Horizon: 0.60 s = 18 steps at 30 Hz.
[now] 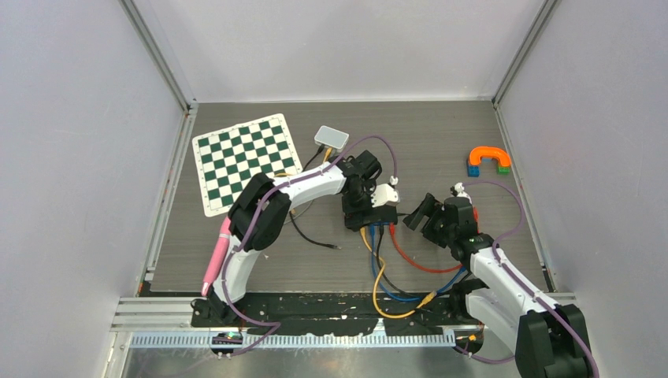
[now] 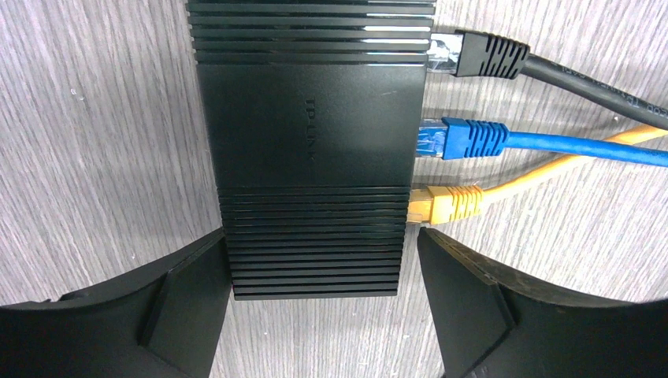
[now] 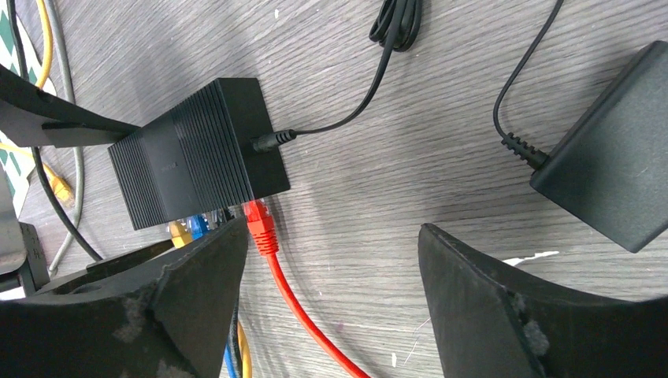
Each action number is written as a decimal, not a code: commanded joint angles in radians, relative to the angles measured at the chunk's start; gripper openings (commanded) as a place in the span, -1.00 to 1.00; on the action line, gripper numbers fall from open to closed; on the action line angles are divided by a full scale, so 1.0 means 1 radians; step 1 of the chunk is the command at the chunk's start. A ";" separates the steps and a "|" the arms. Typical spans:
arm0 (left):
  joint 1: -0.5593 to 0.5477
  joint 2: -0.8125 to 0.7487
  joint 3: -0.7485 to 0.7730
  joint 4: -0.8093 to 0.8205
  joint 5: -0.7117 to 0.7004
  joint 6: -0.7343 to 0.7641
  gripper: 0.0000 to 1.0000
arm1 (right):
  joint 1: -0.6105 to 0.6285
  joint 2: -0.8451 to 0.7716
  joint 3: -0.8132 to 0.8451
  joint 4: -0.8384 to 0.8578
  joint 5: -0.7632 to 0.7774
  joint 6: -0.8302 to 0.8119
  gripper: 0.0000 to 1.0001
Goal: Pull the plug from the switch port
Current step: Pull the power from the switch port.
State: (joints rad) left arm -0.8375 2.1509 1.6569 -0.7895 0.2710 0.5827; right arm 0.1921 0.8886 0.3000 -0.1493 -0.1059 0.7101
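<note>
The black switch (image 1: pixel 376 213) lies mid-table with yellow, blue, black and red cables running toward me. In the left wrist view the switch (image 2: pixel 315 142) carries a black plug (image 2: pixel 480 55), a blue plug (image 2: pixel 473 138) and a yellow plug (image 2: pixel 449 202). My left gripper (image 2: pixel 323 311) is open and straddles the switch's end; the left finger (image 2: pixel 189 303) is at its side and the right finger stands a little off. The red plug (image 3: pixel 260 224) sits in the switch (image 3: pixel 197 157). My right gripper (image 3: pixel 331 272) is open with the red cable (image 3: pixel 303 315) between its fingers, empty.
A black power adapter (image 3: pixel 614 157) lies right of the switch, its barrel plug (image 3: pixel 272 142) in the switch's side. A checkerboard mat (image 1: pixel 244 157), a white box (image 1: pixel 331 138), an orange, blue and green toy (image 1: pixel 488 160), a pink pen (image 1: pixel 214 260) and a loose black cable (image 1: pixel 315 236) are on the table.
</note>
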 commanded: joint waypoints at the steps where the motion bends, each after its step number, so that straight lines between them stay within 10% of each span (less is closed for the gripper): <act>1: 0.000 -0.033 -0.026 -0.008 0.005 -0.016 0.66 | -0.013 0.020 0.034 0.059 0.023 0.044 0.60; 18: -0.001 -0.050 -0.067 0.012 0.016 -0.083 0.67 | 0.034 0.242 -0.002 0.317 0.090 0.574 0.32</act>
State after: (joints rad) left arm -0.8375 2.1307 1.6218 -0.7536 0.2695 0.5385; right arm 0.1909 1.1011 0.2802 0.1028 -0.0784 1.1549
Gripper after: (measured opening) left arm 0.841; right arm 0.659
